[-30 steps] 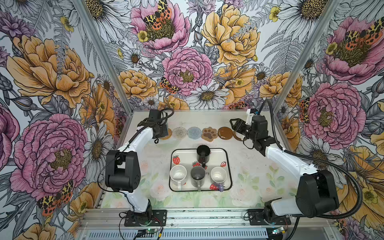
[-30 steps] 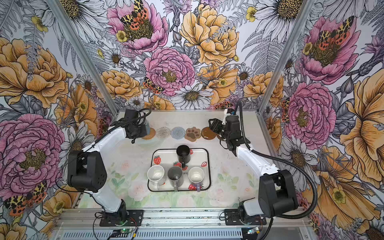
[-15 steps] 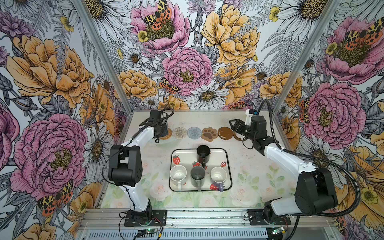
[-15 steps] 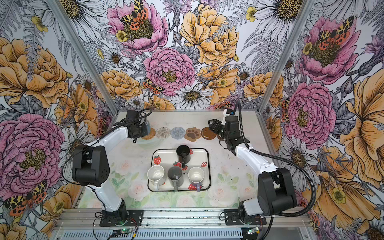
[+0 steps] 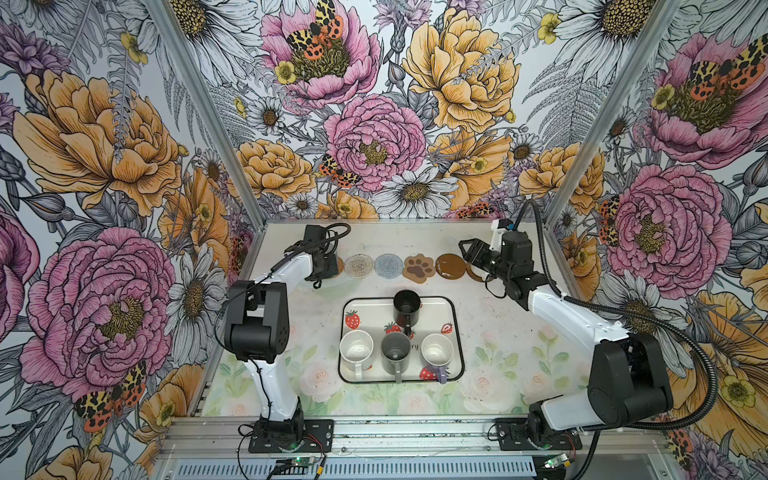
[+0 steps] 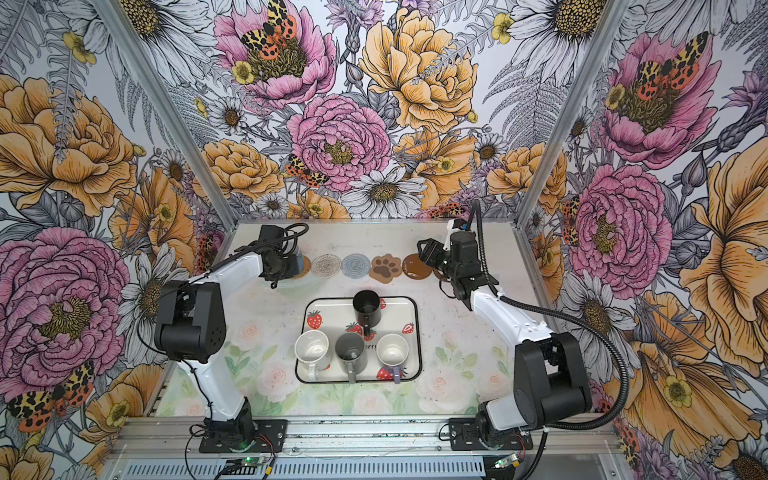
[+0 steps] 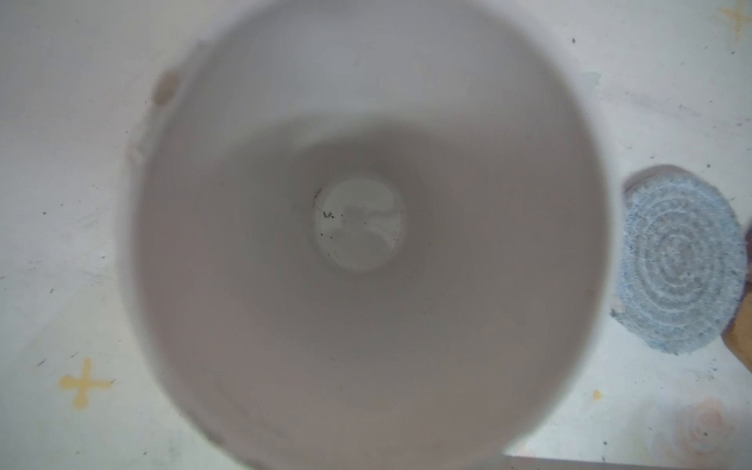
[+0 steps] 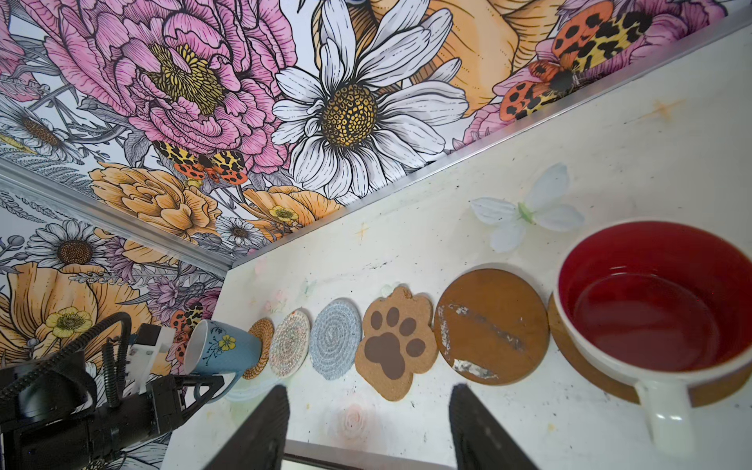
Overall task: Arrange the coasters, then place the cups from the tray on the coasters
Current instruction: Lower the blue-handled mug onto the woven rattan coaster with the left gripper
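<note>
Currently: scuffed white tabletop (image 5: 415,241), floral walls (image 5: 374,124); left gripper (image 8: 205,386) clamps light blue mug (image 8: 228,346) by handle, right gripper (image 8: 368,392) spread, empty.

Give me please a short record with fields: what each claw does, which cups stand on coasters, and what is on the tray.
left claw: shut on the light blue mug, at the tan rattan coaster
right claw: open, empty
red-interior mug: on the end brown disc
bare coasters: whitish woven coaster, grey-blue woven coaster, paw-shaped coaster, other brown disc
tray: black mug, white mug, grey mug, lavender mug
</note>
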Controlling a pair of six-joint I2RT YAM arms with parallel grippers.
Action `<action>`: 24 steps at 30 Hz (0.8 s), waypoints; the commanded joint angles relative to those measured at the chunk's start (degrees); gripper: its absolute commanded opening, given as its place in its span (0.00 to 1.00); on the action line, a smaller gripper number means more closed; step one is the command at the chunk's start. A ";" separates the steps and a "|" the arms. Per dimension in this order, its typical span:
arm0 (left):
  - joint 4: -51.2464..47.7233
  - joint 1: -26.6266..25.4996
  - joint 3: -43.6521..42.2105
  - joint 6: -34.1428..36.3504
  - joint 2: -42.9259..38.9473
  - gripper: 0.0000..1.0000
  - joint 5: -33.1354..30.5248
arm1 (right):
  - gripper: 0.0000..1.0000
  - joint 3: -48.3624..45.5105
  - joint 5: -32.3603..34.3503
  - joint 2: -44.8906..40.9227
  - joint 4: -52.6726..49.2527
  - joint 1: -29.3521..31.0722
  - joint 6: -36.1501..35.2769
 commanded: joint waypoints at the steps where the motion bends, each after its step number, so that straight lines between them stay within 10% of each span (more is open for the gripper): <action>1: 3.12 0.61 1.25 0.95 0.24 0.00 -1.00 | 0.65 0.89 -0.66 1.00 1.38 -0.49 0.35; 24: 4.04 -0.40 3.21 -0.96 -1.82 0.00 -3.93 | 0.64 1.58 -1.53 2.11 1.45 -0.47 0.45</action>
